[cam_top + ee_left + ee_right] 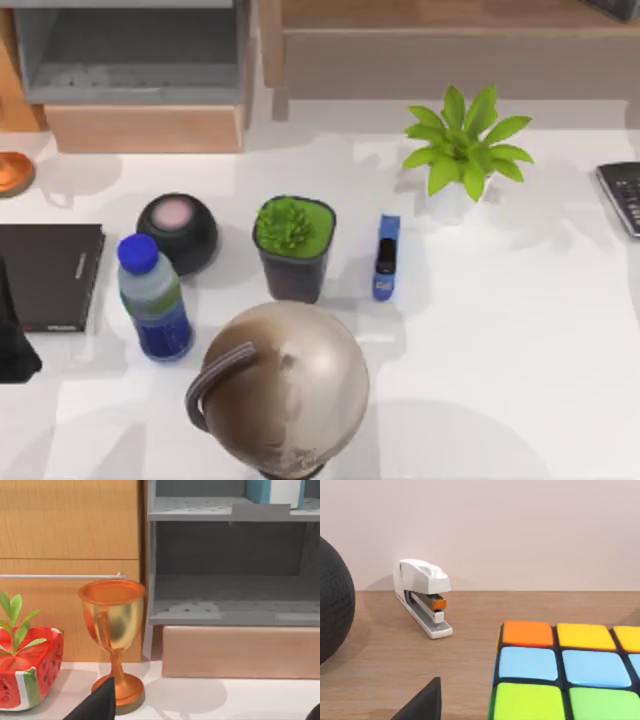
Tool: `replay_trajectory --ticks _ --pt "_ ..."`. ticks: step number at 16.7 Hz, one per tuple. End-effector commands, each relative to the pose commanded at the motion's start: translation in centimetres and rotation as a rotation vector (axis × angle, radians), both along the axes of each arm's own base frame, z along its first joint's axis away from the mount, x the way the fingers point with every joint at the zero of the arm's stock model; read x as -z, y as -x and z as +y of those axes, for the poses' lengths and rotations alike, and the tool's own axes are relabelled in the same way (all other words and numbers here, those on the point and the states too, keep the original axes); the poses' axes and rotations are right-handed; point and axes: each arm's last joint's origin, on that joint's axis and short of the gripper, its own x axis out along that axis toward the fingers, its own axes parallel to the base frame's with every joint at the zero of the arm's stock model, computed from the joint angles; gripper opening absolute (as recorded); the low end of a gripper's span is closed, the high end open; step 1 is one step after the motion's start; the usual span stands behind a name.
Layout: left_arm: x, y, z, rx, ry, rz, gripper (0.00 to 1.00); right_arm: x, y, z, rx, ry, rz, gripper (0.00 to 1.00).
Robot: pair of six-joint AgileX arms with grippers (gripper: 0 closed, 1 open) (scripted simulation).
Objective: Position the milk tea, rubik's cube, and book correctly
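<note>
White tabletop (500,350) below, wooden shelf (420,645) above it. Rubik's cube (565,670) sits on that wood, close in front of the right wrist camera, a white stapler (422,597) farther back. One dark right fingertip (422,702) shows just beside the cube; whether that pincer is open or closed, cannot tell. Right arm is clearly nearer the cube. Teal book (275,491) stands in the grey shelf unit's (225,615) upper compartment, above the left wrist camera; left fingers' state likewise cannot tell. Gold trophy cup (114,630) near.

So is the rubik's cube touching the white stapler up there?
Apart. The right wrist view shows a stretch of bare wooden surface between the rubik's cube and the stapler.
</note>
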Motion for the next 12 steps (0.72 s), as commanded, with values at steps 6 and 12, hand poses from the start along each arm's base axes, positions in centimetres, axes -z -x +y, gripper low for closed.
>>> replay_trajectory --ticks 6,12 --pt "0.0 0.0 0.0 0.000 0.000 0.000 1.00 -0.1 1.9 0.0 0.000 0.000 -0.001 1.00" --pt "0.0 0.0 0.0 0.000 0.000 0.000 1.00 0.1 2.8 0.2 -0.005 0.000 0.002 1.00"
